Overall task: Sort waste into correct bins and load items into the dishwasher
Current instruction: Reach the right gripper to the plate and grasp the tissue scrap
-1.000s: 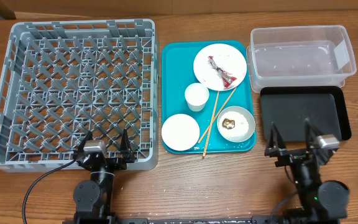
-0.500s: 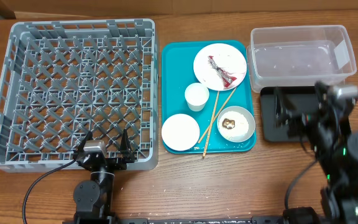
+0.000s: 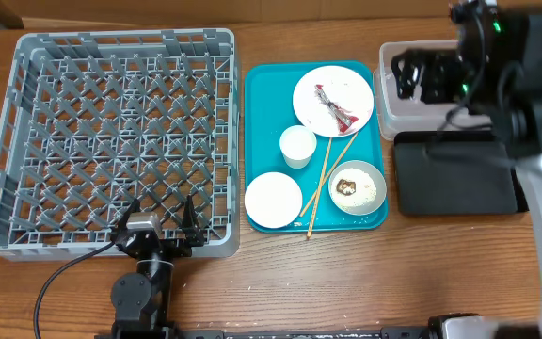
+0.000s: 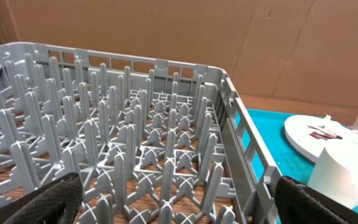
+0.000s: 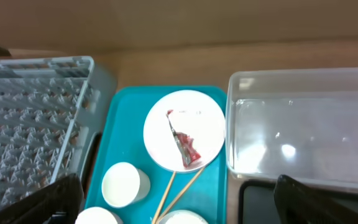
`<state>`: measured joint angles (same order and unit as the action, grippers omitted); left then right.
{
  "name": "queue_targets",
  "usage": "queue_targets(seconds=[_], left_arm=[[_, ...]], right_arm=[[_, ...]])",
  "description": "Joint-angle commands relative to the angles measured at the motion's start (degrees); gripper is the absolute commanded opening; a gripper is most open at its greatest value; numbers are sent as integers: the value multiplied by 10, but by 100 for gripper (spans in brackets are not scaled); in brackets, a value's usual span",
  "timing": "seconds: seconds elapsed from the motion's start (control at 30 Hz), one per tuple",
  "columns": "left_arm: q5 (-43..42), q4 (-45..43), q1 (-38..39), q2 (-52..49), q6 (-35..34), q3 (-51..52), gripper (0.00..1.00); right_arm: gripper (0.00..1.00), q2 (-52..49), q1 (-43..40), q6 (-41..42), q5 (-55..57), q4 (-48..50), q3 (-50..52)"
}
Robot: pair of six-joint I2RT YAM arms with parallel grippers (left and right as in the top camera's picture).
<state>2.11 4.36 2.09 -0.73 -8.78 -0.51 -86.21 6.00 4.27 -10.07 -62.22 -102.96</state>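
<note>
The pale plate (image 3: 333, 89) with the red-and-white wrapper (image 3: 338, 110) sits at the back of the teal tray (image 3: 260, 113). The cup (image 3: 297, 146), an empty white bowl (image 3: 273, 200), a bowl holding rice and a brown lump (image 3: 357, 186) and two chopsticks (image 3: 332, 174) lie there too. The grey dish rack (image 3: 120, 141) is on the left. My left gripper (image 3: 158, 221) is open at the rack's near edge (image 4: 179, 186). My right gripper (image 3: 423, 75) is open and empty, raised over the clear tub (image 3: 389, 108). Its wrist view shows plate (image 5: 194, 118), wrapper (image 5: 184, 144) and cup (image 5: 124, 183).
The black tray (image 3: 454, 179) lies just in front of the clear tub, which also shows in the right wrist view (image 5: 303, 124). My right arm hides most of the tub from overhead. Bare wooden table runs along the front edge.
My right arm has risen from over the black tray and swung back to above the clear tub. The left arm has not moved.
</note>
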Motion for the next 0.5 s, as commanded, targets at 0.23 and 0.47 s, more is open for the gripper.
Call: queue_targets(seconds=[0.23, 0.47], left_arm=[[-5, -1, -2, 5, 11, 2, 100], [-5, -1, -2, 5, 11, 2, 100]], right_arm=[[100, -94, 14, -21, -123, 67, -54], [98, -188, 85, -78, 8, 114, -54]])
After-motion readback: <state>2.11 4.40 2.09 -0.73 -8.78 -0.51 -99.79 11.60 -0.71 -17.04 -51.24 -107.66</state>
